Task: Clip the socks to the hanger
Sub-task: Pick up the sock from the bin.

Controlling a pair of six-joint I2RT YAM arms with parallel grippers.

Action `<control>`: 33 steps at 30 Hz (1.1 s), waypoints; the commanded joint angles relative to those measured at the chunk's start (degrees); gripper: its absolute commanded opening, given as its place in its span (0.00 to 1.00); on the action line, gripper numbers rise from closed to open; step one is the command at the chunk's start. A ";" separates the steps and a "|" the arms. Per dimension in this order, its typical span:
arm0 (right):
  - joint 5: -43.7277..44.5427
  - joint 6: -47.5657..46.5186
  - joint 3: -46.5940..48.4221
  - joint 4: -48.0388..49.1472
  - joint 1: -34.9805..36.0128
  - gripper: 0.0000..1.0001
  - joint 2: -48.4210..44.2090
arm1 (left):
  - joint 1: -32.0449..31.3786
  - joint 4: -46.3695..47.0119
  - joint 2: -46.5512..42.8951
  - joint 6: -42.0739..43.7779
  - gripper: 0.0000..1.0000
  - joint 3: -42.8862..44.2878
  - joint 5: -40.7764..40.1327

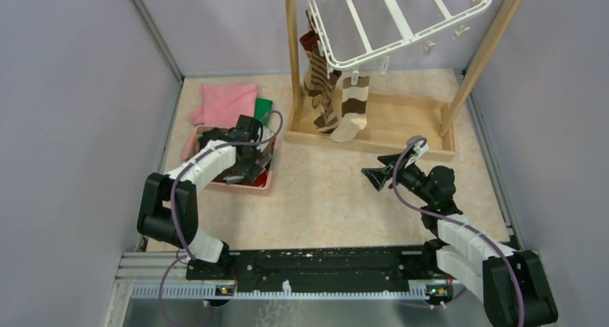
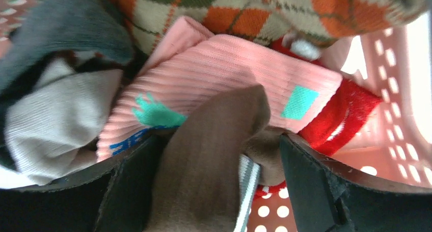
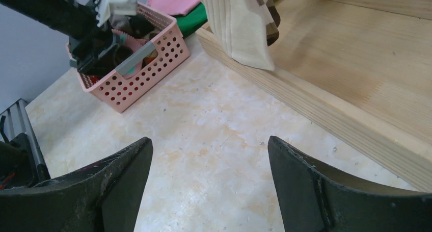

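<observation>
The white hanger [image 1: 402, 18] hangs from the wooden frame at the back. Two striped socks dangle from its near-left edge, a brown-and-cream one [image 1: 353, 108] and a darker banded one [image 1: 319, 90]. My left gripper [image 1: 251, 165] is down inside the pink basket [image 1: 237, 187]. In the left wrist view this gripper [image 2: 219, 155] is open, its jaws wide either side of a plain brown sock [image 2: 204, 160]. That sock lies on a pink sock [image 2: 224, 74], with an argyle sock [image 2: 244, 7] and a red one [image 2: 346, 114] beside it. My right gripper [image 1: 373, 176] hovers open and empty over the table.
A pink cloth [image 1: 226, 100] and a green cloth [image 1: 264, 110] lie behind the basket. The frame's wooden base tray [image 1: 402, 126] and right post [image 1: 293, 54] stand just beyond my right gripper [image 3: 210, 155]. Grey walls close both sides.
</observation>
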 commanded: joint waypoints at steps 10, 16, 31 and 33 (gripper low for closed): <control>-0.05 -0.64 1.32 2.02 -0.03 0.83 -1.88 | 1.50 -0.59 0.76 -4.52 0.07 5.40 -10.09; -0.08 -0.53 1.19 2.26 -0.03 0.83 -1.85 | 10.29 9.32 -12.84 -6.64 0.03 1.94 3.84; -0.08 -0.54 1.07 2.11 -0.03 0.83 -2.23 | 15.32 11.46 -14.69 -10.69 0.04 2.94 14.77; -0.03 -0.53 0.99 2.12 -0.03 0.83 -2.24 | 15.56 12.16 -15.34 -10.71 0.05 2.82 13.17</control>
